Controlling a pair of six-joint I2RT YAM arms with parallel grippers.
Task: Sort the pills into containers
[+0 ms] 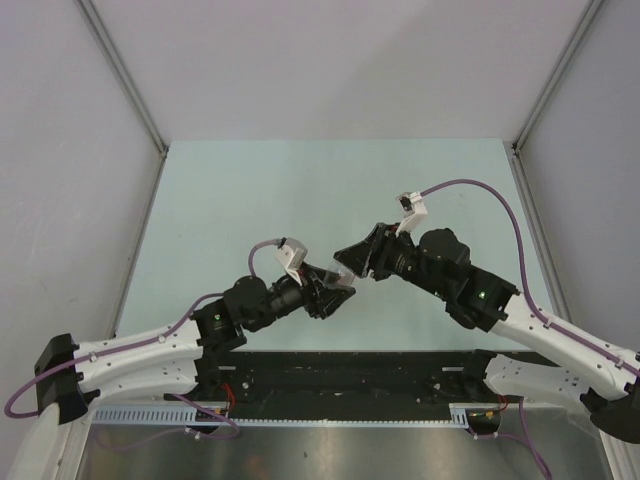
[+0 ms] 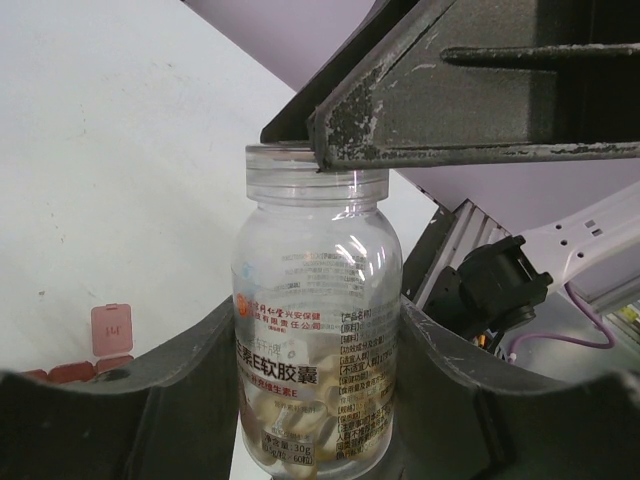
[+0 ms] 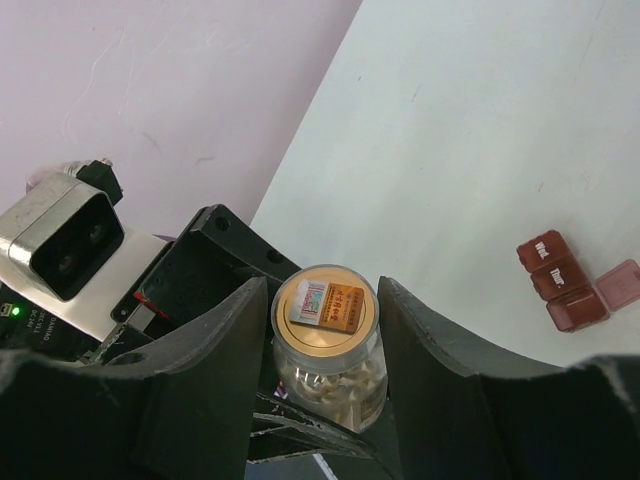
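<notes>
Left tool [image 2: 318, 330] clamps the clear bottle [image 2: 315, 250], likely light, slick plastic, pills [image 3: 320, 385] loose inside; right tool [image 3: 325, 290] straddles its cap [image 3: 325, 312], grip uncertain. Cap rim seems the best hold.

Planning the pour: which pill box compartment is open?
The end compartment of the pill box, its lid swung out sideways; the other two lids, printed, are shut.

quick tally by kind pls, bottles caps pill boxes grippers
clear bottle: 1
bottle cap: 1
dark red pill box: 1
grippers: 2, left gripper and right gripper
pills in the bottle: too packed to count
total: 5, pills left out
</notes>
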